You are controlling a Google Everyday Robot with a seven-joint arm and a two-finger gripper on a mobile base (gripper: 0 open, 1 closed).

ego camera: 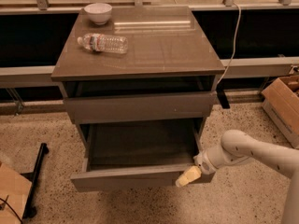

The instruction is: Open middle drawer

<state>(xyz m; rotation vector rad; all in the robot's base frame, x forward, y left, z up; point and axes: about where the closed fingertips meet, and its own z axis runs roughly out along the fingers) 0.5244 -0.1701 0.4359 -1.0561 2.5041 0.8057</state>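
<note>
The middle drawer (pixel 140 180) is pulled far out of the grey-brown cabinet (pixel 140 50), so its grey boxy inside (pixel 140 143) shows, with nothing in it. Its flat front faces the camera, low in the view. My gripper (pixel 188 176), with yellowish tips on a white arm coming in from the right, sits at the right end of that drawer's front top edge, touching it. The top drawer front (pixel 140 107) above is slightly ajar. The lowest drawer is hidden under the open one.
A white bowl (pixel 98 13) and a lying plastic water bottle (pixel 103 43) are on the cabinet top. A cardboard box (pixel 282 101) stands on the floor at right, a black stand (pixel 35 181) and another box at lower left. A white cable (pixel 233 41) hangs behind.
</note>
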